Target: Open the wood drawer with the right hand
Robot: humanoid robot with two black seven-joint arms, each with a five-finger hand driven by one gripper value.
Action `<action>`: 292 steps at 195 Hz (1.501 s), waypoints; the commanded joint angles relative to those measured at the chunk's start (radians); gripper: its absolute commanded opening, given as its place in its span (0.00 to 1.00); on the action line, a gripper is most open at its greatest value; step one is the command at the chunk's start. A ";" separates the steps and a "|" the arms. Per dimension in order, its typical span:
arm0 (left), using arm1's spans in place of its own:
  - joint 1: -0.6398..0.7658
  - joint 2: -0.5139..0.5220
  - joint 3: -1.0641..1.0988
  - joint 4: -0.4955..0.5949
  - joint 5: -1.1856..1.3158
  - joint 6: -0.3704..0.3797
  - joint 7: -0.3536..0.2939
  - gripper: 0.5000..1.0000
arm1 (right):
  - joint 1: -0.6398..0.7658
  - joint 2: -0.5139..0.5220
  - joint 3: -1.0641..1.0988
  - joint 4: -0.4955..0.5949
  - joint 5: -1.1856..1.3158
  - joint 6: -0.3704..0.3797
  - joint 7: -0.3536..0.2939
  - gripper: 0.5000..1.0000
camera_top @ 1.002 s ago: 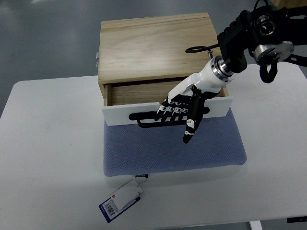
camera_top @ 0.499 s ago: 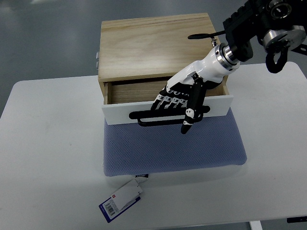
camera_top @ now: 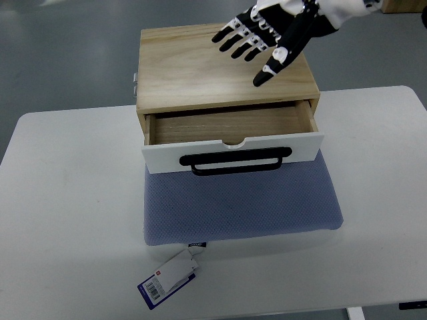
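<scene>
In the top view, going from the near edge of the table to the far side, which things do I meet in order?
Barcode tag → blue mat → drawer's black handle → open drawer → wooden box top → right hand.

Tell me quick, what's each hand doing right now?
Right hand: open, fingers spread, holding nothing, above the wooden box.
Left hand: not in view.

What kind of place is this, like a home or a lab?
Probably a lab or test room, not a home. A small wood drawer box sits on a plain white table over a blue pad, a barcode tag lies nearby, and the floor is bare grey.
</scene>
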 commanded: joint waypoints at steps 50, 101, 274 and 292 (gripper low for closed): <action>0.000 0.000 0.000 0.001 -0.001 0.002 0.000 1.00 | -0.412 0.110 0.568 -0.246 -0.001 -0.117 0.173 0.89; 0.000 0.000 -0.002 0.001 -0.001 0.003 0.000 1.00 | -0.668 0.379 0.957 -0.565 -0.001 -0.236 0.382 0.89; 0.002 0.000 -0.002 -0.004 0.001 0.008 0.000 1.00 | -0.857 0.657 1.333 -0.744 -0.024 -0.255 0.463 0.89; 0.002 0.000 -0.002 -0.002 0.001 0.009 0.000 1.00 | -0.845 0.656 1.318 -0.780 -0.041 -0.276 0.500 0.89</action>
